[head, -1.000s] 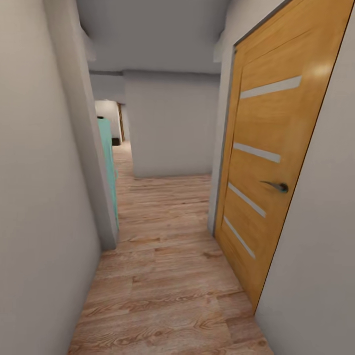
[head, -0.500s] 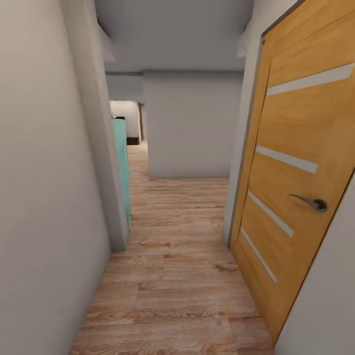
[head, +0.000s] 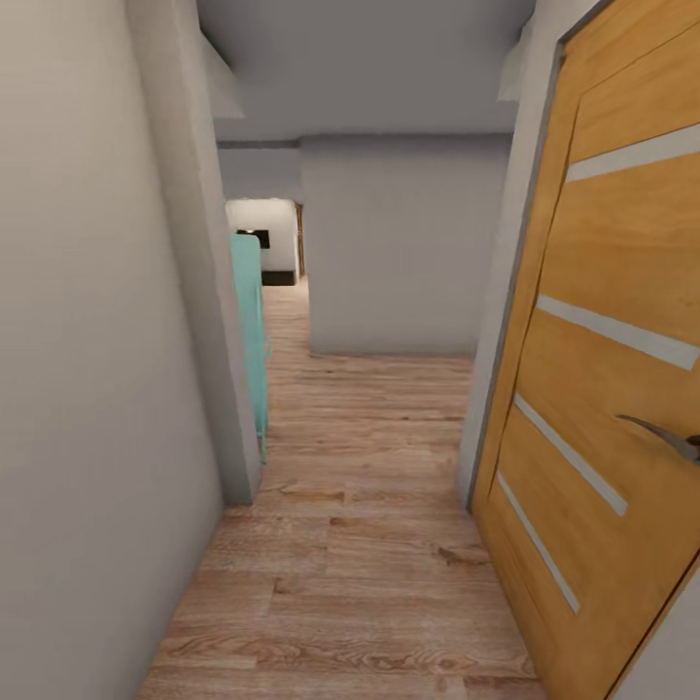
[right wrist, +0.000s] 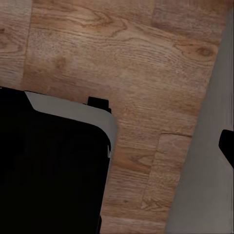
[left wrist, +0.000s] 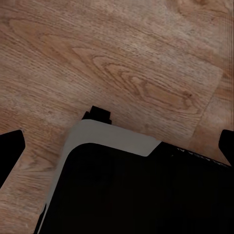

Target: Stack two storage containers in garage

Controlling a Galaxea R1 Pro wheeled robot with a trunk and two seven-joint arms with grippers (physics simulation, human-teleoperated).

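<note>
**A:** Left claw [left wrist: 117, 148]: fingertips [left wrist: 10, 151] spread wide, nothing between. Right claw [right wrist: 117, 146]: one fingertip [right wrist: 227, 145] out at the edge, other lost against the dark base [right wrist: 48, 170]. Reads as released and empty too.

**B:** Containers?

**A:** Cannot tell where. None in either claw. Under both claws, just plank floor [left wrist: 126, 58] and the base's grey rim.

**B:** Risks?

**A:** Tight on the right claw's side. Grey wall [right wrist: 204, 185] close beside that claw. Ahead of it, orange door [head: 622, 292] with lever handle [head: 671, 439] sticking out. Likely to clip base or arm if drifting that way. Left claw's side pinched by a wall corner [head: 209, 311] and a teal panel [head: 251, 331].

**B:** View differences?

**A:** Wrist views give base-to-wall clearance at floor level. Head view gives door, handle, route ahead, and a bright opening [head: 262, 238] far beyond.
</note>
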